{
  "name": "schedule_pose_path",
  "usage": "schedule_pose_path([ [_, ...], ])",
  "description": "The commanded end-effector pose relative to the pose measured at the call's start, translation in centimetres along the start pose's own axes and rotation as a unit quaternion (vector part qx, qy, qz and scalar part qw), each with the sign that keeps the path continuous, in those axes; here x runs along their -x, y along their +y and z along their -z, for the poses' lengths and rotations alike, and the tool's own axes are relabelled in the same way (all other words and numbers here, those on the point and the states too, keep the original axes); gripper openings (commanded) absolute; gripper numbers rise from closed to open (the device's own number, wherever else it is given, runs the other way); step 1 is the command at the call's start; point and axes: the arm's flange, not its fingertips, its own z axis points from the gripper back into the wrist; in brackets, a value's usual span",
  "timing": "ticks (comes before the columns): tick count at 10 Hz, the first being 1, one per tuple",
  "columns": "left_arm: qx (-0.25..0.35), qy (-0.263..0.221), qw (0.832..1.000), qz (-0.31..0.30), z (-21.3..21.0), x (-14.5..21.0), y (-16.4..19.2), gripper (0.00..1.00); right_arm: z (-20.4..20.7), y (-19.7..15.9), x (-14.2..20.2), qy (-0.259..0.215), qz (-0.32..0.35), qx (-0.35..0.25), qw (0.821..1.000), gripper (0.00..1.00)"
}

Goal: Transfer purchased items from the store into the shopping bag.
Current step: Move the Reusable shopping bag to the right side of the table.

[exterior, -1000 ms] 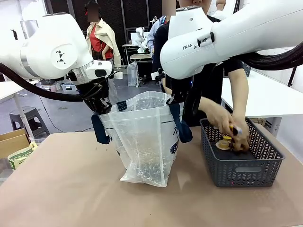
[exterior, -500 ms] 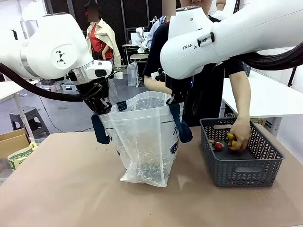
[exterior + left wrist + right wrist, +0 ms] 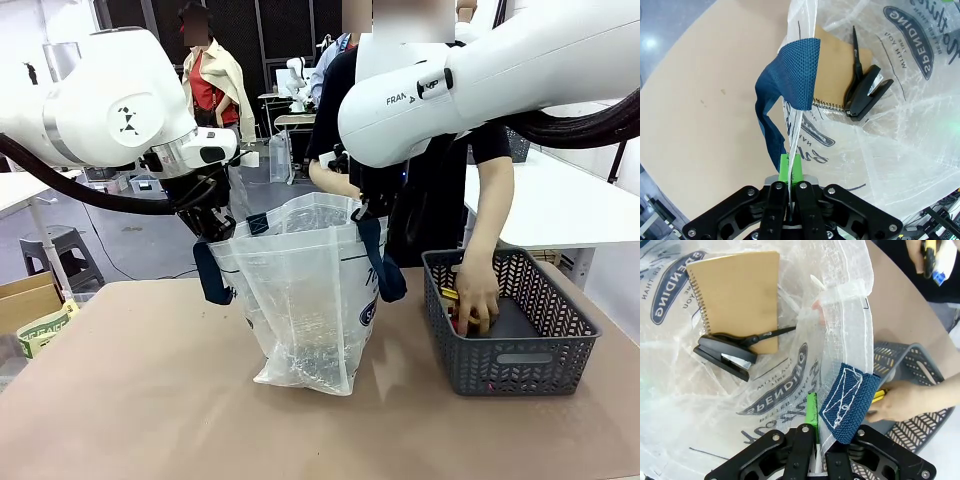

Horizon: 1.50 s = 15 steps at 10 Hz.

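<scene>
Jaws on both sides are pinched tight on the rim of the shopping bag (image 3: 300,300). My left gripper (image 3: 790,167) clamps the film beside one navy strap (image 3: 790,75), and my right gripper (image 3: 812,412) clamps the opposite edge, so the mouth gapes upward between them. A kraft notebook (image 3: 737,295) and a black stapler (image 3: 725,357) lie at the bottom. The basket (image 3: 510,365) stands just beside the bag on my right arm's side, with the person's hand (image 3: 477,303) down among the remaining items (image 3: 452,297). I judge the next item crosses the rim nearest my right gripper.
</scene>
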Motion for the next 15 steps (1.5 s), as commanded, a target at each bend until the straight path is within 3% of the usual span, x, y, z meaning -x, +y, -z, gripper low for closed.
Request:
schedule_pose_path([
  [1, -0.004, 0.001, 1.000, 0.003, -0.05, 0.00, -0.03, 0.00, 0.01, 0.00, 0.02, 0.000, 0.000, 0.000, 1.000, 0.00],
  [15, -0.004, 0.001, 1.000, 0.003, -0.05, 0.00, -0.03, 0.00, 0.01, 0.00, 0.02, 0.000, 0.000, 0.000, 1.000, 0.00],
])
